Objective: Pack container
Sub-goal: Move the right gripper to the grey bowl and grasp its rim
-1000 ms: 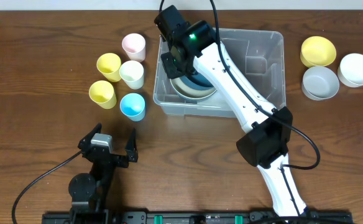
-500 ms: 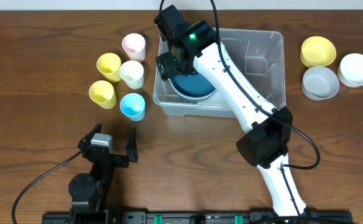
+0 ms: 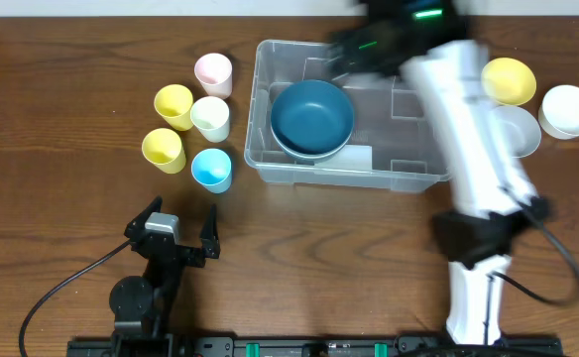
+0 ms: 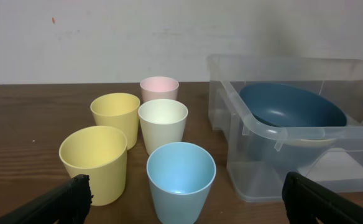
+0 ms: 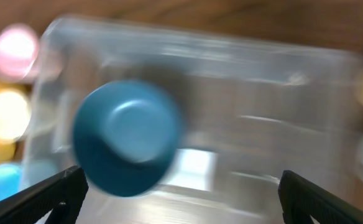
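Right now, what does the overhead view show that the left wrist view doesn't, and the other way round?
Only overhead: the white bowl at the far right and the right arm, blurred, over the container. Only left wrist: the pale wall at the back, and the cups side-on. Both: the cups, the container and the dark blue bowl lying in it.

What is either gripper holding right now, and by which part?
Nothing. The right gripper is open and empty above the container; the blue bowl lies inside, just released. The left gripper is open and empty too.
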`<state>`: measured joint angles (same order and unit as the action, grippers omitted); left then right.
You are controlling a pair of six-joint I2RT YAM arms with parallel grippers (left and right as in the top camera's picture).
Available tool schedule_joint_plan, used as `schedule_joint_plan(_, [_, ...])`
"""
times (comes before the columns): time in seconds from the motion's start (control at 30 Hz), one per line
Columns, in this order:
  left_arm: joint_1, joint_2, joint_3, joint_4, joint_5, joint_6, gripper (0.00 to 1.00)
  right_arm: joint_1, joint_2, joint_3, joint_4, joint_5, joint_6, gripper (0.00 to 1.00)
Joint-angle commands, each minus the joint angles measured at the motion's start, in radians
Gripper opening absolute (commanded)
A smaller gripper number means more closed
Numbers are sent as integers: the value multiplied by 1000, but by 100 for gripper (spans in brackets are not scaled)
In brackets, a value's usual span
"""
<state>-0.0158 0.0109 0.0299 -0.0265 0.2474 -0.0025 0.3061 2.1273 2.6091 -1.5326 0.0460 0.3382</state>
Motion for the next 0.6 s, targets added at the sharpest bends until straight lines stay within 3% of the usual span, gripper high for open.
schedule_joint_plan(0.0, [4,-7,-26,-20,-1,6,98,-164,-99,30,-75,32,35,99])
schedule_joint_plan(0.17, [4,-7,-26,-20,-1,6,98,-388,-100,-39,-166,-34,-43,99])
schedule_joint_plan(0.33, [4,-7,-26,-20,-1,6,98,-542,-96,-248,-134,-76,98,99])
schedule_joint_plan(0.57, [4,-7,-26,-20,-1,6,98,-690,-96,-537,0,-72,127,99])
